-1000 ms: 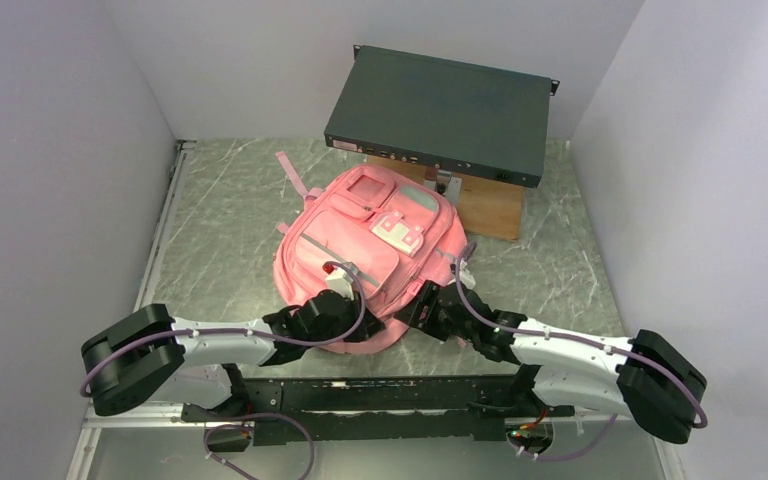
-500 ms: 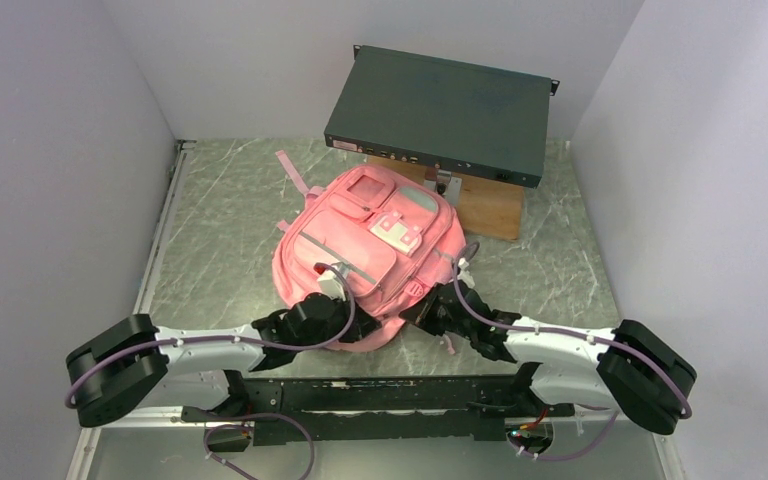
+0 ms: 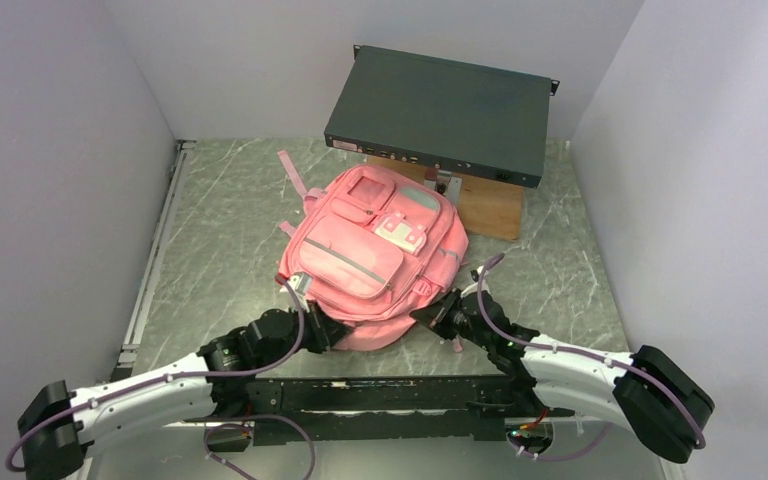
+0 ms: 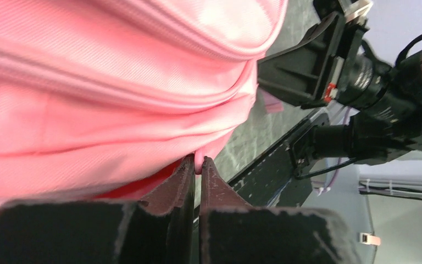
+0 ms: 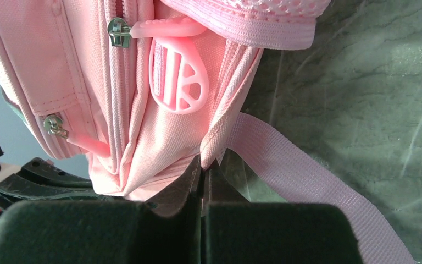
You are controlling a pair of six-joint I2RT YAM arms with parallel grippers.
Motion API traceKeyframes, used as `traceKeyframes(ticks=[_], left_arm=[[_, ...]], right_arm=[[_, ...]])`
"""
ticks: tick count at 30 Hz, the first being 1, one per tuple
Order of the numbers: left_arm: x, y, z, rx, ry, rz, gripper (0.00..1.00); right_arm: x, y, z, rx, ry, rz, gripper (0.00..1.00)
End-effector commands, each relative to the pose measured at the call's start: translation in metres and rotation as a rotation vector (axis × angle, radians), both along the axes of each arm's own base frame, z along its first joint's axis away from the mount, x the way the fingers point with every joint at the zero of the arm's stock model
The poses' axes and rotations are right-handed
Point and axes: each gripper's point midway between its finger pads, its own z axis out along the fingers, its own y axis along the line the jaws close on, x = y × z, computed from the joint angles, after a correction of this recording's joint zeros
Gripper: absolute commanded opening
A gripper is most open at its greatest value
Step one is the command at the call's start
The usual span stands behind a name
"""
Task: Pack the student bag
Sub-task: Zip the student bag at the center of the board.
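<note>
Top external: left gripper [image 3: 328, 333], right gripper [image 3: 430, 316] reach low, pinching student bag [image 3: 360, 250].

Student bag [image 3: 375, 255]: 1, pink; rack unit [image 3: 440, 112]: 1, dark, at 12 o'clock; wooden block [image 3: 485, 205]: 1; robot arms: 2, left arm [image 3: 150, 385] at 7 o'clock, right arm [image 3: 570, 362] at 5 o'clock; fingers [image 4: 178, 184]: 2 per arm, 4 total; metal zip sliders [image 5: 119, 32] in right wrist view: 2; worktop [image 3: 220, 230]: 1
</note>
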Motion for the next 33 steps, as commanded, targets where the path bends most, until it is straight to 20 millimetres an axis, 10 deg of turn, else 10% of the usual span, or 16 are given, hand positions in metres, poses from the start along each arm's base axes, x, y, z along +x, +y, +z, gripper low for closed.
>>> traceKeyframes(ticks=[1,10,16,21,25,33], left_arm=[[-0.002,0.039,-0.034,0.2,0.007,0.055,0.0],[0.016,0.128,-0.045,0.497,0.031,0.392,0.0],[0.03,0.105,0.007,0.38,-0.123,0.332,0.0],[0.022,0.068,0.047,0.261,-0.202,0.16,0.0],[0.016,0.049,0.072,0.164,-0.235,0.086,0.0],[0.012,0.041,0.087,0.145,-0.256,0.037,0.0]], right_arm=[[0.016,-0.014,0.003,-0.027,-0.057,-0.065,0.0],[0.021,-0.062,0.006,-0.221,-0.117,-0.175,0.0],[0.019,-0.069,0.02,-0.298,-0.201,-0.122,0.04],[0.005,-0.028,0.081,-0.304,-0.441,0.203,0.44],[-0.018,0.008,0.118,-0.404,-0.591,0.423,0.57],[-0.032,0.107,0.132,-0.666,-0.82,0.78,0.75]])
